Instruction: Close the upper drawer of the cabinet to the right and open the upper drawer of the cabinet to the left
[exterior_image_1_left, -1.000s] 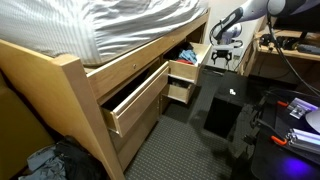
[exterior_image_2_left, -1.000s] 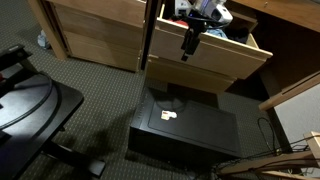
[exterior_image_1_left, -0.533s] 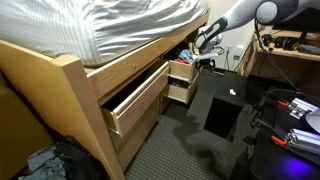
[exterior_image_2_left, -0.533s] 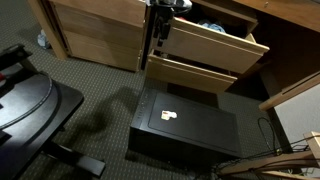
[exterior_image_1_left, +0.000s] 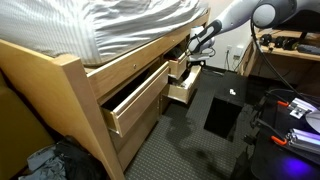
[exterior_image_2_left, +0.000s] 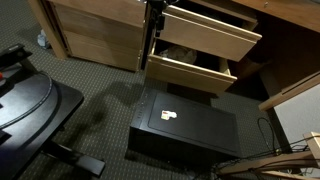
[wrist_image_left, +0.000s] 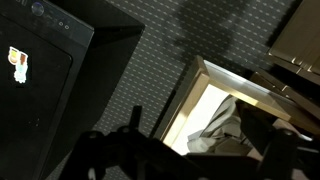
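We see the gripper (exterior_image_2_left: 155, 20), jaws spread wide and empty, at the upper drawer (exterior_image_2_left: 210, 32); below that drawer the lower drawer (exterior_image_2_left: 190, 70) stands open

Right-cabinet upper drawer (exterior_image_2_left: 205, 32), pale wood, about half pushed in; left-cabinet upper drawer (exterior_image_2_left: 95, 12) pulled open
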